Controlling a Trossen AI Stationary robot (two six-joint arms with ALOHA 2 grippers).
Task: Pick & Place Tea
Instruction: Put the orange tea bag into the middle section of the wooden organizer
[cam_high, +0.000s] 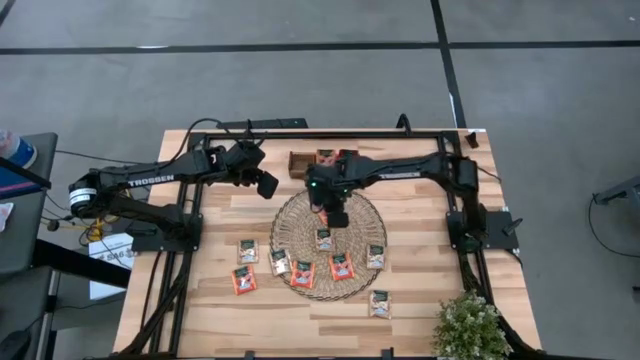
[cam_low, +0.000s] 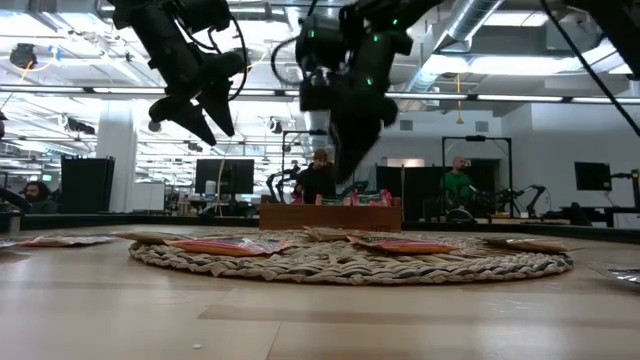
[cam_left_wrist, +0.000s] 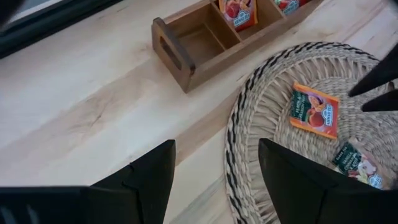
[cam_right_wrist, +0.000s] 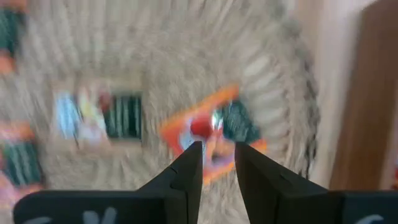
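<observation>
The right claw is being held above the far part of the round woven mat, with its fingers set a little apart and nothing caught between them. An orange tea packet is lying flat on the mat right under those fingers, turned cornerwise to them, so a straight drop is likely being called for next. More tea packets are being left on the near side of the mat and on the tabletop beside it. The wooden tray is sitting just past the mat, with packets standing inside. The left claw is being kept wide open and empty, off to the side, farther from the orange packet.
</observation>
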